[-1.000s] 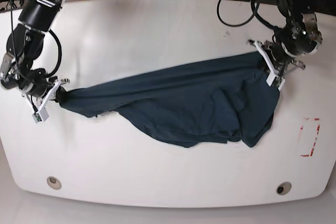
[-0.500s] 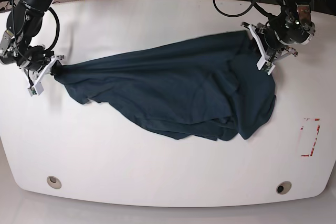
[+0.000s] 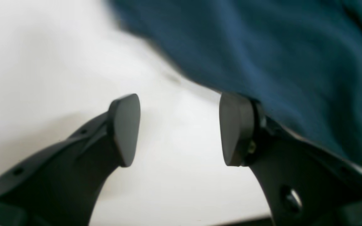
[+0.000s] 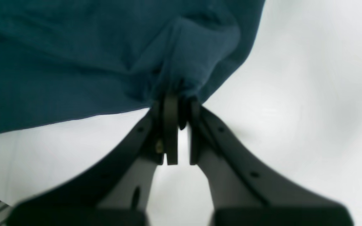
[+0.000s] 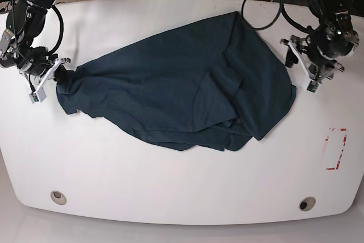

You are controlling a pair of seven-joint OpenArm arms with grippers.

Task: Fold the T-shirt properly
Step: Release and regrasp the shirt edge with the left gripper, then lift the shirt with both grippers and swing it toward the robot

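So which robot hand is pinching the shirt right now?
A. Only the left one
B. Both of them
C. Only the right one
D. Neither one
C. The right end effector is clamped on a bunched corner of the shirt, while the left end effector stands open with only bare table between its pads, the cloth lying just beside it.

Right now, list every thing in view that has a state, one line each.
T-shirt: unfolded, rumpled on the table, one end pinched.
Left end effector: open, empty, just beside the shirt's edge.
Right end effector: shut on a bunched corner of the T-shirt.
Table: white, carrying the shirt.
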